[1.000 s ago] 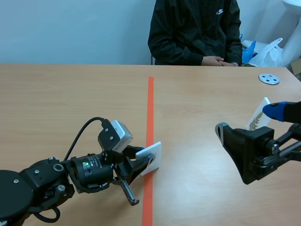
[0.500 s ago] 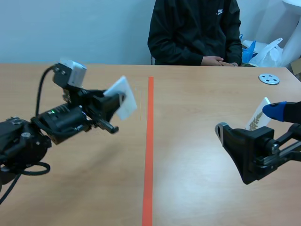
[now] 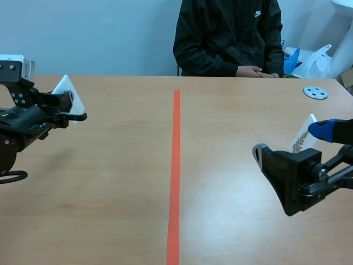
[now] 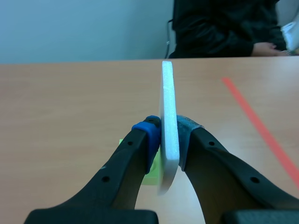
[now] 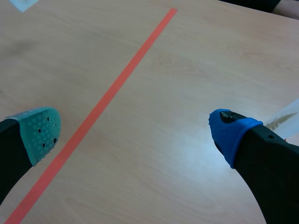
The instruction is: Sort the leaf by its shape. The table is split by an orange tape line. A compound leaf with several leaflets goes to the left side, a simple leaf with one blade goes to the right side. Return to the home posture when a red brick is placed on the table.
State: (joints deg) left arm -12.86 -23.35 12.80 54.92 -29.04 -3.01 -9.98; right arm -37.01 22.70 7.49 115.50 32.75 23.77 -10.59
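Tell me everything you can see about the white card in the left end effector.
The card is a thick, plain white board, foam-like by its look. It is edge-on to the wrist camera, gripped by the left end effector and held above the table, well left of the tape line. No leaf shows on what is visible.

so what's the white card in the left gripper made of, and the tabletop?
The white card: probably foam board, matte; its edge is thick and faintly grainy. The tabletop: wood-grain laminate or veneer, satin; even grain with soft glare.
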